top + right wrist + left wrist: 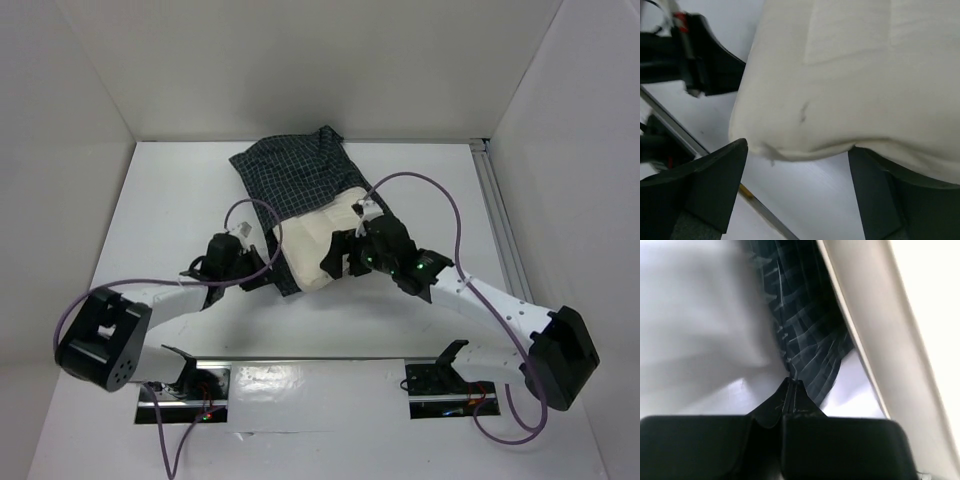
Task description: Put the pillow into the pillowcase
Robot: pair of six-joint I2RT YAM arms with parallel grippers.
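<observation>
The pillowcase (288,172), dark with a thin white check, lies crumpled at the back middle of the table. The cream pillow (312,245) sticks out of its near end, its far part under the fabric. My left gripper (264,262) is at the case's near left edge. In the left wrist view its fingers are shut (791,388) with the checked pillowcase (805,340) running into their tips. My right gripper (340,256) stands open at the pillow's near right corner. In the right wrist view, the pillow (850,75) bulges just past the spread gripper (797,172), resting against the right finger.
An aluminium rail (497,215) runs along the table's right side. White walls close the back and both sides. A shiny mounting plate (330,375) holds both arm bases at the near edge. Purple cables loop above both arms. The left arm's black parts (700,60) show in the right wrist view.
</observation>
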